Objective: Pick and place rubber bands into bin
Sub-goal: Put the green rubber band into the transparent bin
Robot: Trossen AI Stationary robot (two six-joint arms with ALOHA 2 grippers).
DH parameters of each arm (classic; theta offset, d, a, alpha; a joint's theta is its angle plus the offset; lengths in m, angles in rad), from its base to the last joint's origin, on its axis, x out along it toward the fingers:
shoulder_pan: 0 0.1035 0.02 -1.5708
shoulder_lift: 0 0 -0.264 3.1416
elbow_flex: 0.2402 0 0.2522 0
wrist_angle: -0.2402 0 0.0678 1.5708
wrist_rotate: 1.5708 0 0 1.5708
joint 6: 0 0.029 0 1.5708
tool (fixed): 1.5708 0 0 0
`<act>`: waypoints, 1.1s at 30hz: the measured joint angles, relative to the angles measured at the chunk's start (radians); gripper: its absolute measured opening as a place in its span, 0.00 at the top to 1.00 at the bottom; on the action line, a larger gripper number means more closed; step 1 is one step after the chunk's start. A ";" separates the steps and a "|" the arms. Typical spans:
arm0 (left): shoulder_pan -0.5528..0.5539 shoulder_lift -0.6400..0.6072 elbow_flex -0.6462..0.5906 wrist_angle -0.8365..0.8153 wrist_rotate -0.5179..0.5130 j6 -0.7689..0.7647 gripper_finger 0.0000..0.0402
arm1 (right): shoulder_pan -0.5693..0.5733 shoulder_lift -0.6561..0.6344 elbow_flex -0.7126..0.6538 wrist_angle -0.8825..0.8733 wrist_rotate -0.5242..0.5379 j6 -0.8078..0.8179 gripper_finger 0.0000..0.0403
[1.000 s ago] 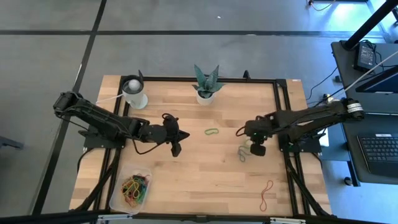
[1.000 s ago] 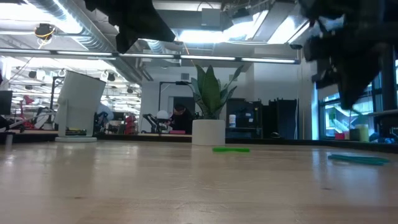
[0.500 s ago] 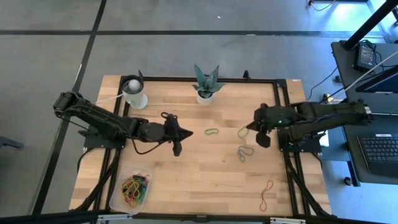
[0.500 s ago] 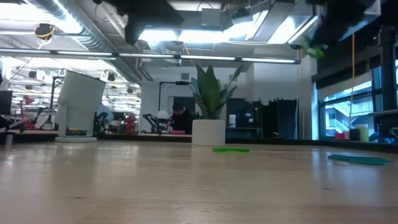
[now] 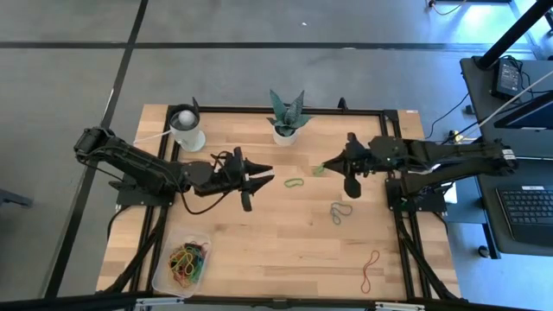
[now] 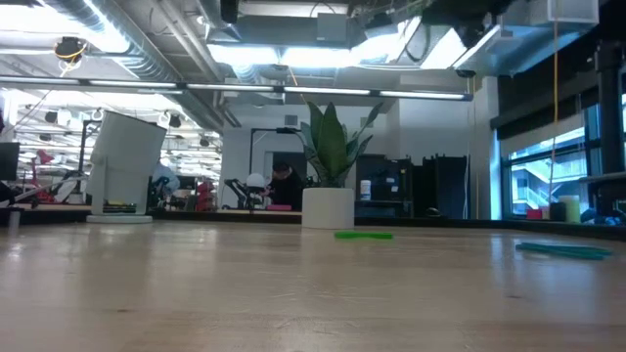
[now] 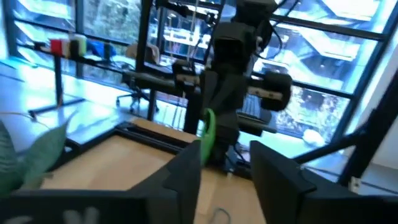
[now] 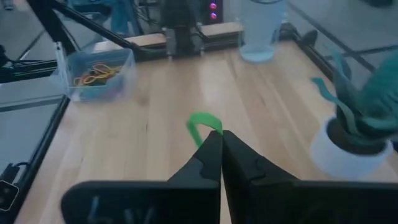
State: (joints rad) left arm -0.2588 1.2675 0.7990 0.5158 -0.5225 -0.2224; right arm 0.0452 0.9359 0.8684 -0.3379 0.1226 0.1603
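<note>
Right gripper point(image 5: 332, 164) above mid-table, fingers pinched tight on a green band point(image 8: 203, 126). Left gripper point(image 5: 268, 175) faces it, fingers spread, nothing held. Loose bands on the table: green point(image 5: 295, 182), teal point(image 5: 338, 212), red point(image 5: 371, 269). Bin point(image 5: 181, 261) at near-left corner, holding many bands.

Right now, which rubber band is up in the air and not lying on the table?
The green band pinched in the right gripper, dangling from its tips. The other green one, the teal one and the red one lie flat on the table.
</note>
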 joint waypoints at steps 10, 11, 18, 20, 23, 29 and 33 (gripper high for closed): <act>0.000 0.000 0.000 0.002 -0.187 0.000 0.52 | -0.011 0.115 0.000 0.085 -0.101 -0.004 0.99; 0.000 0.000 0.000 0.002 -0.186 0.000 0.52 | -0.011 0.122 0.000 0.091 -0.101 -0.004 0.99; 0.011 0.026 0.023 -0.012 -0.182 0.022 0.54 | -0.015 0.136 -0.001 0.140 -0.136 -0.005 0.99; 0.024 0.061 0.079 -0.029 -0.169 0.061 0.54 | -0.021 0.135 -0.001 0.159 -0.136 -0.005 0.99; 0.055 0.133 0.189 -0.115 -0.115 0.130 0.55 | -0.036 0.135 -0.001 0.164 -0.135 -0.005 0.99; 0.116 0.262 0.392 -0.299 -0.057 0.156 0.55 | -0.057 0.135 -0.001 0.163 -0.135 -0.004 0.99; 0.140 0.318 0.440 -0.315 0.015 0.157 0.55 | -0.056 0.135 -0.001 0.162 -0.135 -0.006 0.99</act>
State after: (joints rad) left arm -0.1188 1.5855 1.2390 0.2003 -0.5077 -0.0650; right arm -0.0113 1.0706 0.8677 -0.1757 -0.0128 0.1547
